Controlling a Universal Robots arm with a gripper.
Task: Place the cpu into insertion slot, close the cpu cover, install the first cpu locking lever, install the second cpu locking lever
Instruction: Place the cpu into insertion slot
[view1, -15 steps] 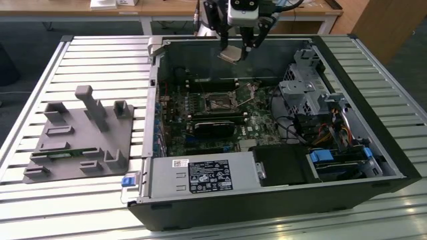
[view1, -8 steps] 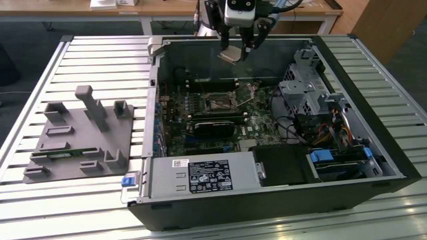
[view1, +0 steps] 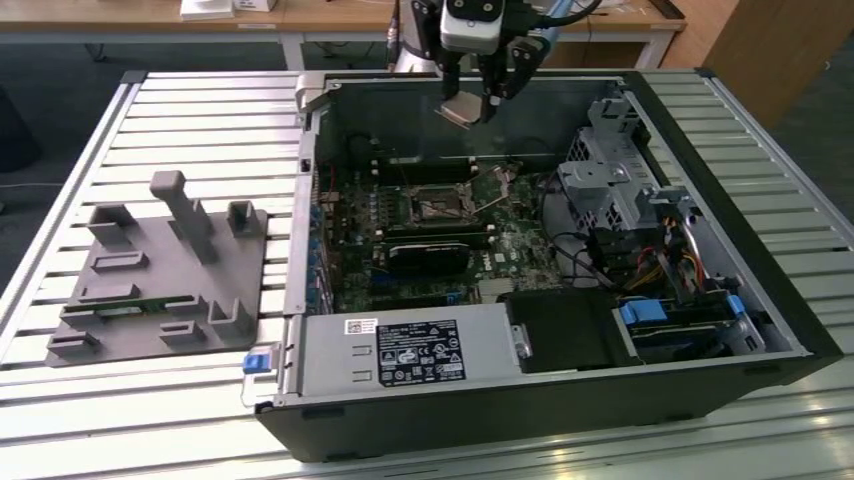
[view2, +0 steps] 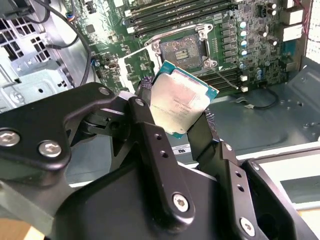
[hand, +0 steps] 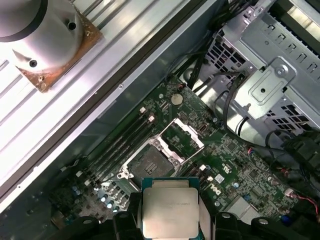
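Closest in, in the second wrist view, the gripper (view2: 177, 107) has its black fingers (view2: 145, 107) pinched shut on two opposite edges of the cpu (view2: 182, 100). The chip's silver top faces the camera and a green edge shows around it. The cpu hangs in the air, not touching anything else.

Past it, down on the board (hand: 235, 175), the slot (hand: 150, 162) sits bare with its dark contact field showing. The cover (hand: 189, 131) is flipped up and open right beside it, so nothing's over the socket. Long memory slots (hand: 127, 137) run along the slot's other side, and the metal drive cage (hand: 270, 85) is further off.

In the exterior view the cpu (view1: 462, 108) is tilted, up over the far side of the open case (view1: 534, 420), well above the slot (view1: 437, 207). A grey fixture (view1: 160, 270) sits on the slatted table (view1: 200, 110) at the exterior view's left.
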